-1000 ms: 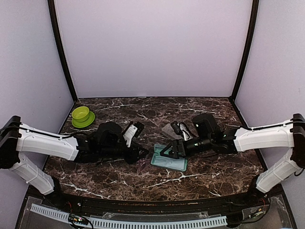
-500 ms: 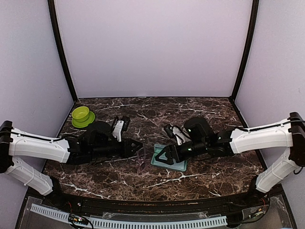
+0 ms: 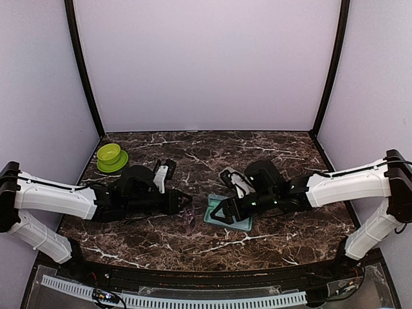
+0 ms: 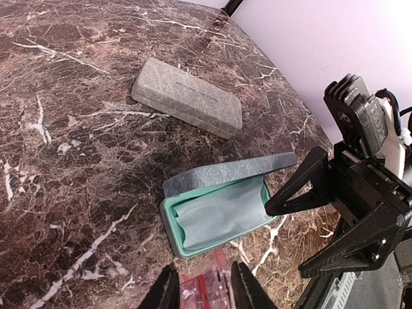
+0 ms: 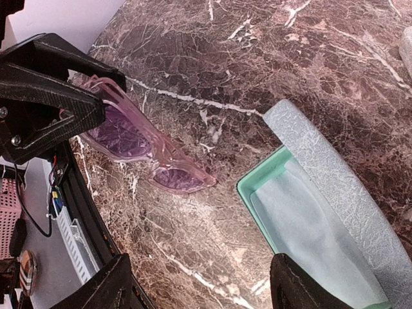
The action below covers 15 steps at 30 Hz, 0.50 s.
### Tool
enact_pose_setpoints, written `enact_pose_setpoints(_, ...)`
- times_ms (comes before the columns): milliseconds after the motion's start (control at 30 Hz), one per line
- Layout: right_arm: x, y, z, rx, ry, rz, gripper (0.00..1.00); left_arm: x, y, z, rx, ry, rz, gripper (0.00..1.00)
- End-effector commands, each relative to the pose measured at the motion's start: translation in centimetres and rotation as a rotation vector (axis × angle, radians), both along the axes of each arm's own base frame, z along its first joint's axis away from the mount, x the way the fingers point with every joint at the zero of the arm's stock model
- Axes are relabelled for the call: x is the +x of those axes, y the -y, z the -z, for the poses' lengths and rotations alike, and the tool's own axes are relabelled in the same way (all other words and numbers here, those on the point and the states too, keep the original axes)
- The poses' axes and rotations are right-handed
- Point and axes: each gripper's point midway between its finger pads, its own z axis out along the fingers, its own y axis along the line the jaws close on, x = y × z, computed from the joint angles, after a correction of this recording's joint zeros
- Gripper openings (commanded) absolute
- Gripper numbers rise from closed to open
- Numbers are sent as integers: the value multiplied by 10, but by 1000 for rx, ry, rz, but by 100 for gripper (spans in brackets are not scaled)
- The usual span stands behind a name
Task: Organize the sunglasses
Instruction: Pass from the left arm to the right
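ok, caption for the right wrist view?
Jaws of the left gripper pinch pink sunglasses beside the open teal-lined case.

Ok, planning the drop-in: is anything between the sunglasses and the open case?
Nothing visible lies on the table between the sunglasses, held in the left gripper, and the open case. The right gripper, open, hovers at one end of the case and could crowd the placement.

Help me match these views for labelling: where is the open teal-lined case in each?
Top external: open case, just below centre.
Left wrist: open case, lower centre.
Right wrist: open case, lower right.
Shared landmark: the left gripper holding the sunglasses, beside it.
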Motion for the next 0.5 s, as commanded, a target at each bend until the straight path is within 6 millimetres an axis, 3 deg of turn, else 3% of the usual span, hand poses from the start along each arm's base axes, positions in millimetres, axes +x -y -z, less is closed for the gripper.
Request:
enact_pose_setpoints(0,3,-8,-5,5,19,-11,74,4,-4,-7,20,16,-18,29)
enact_pose_setpoints(467,1,-7,-4,13,22,-8,73,6,-13,-19,-53,20,-78,16)
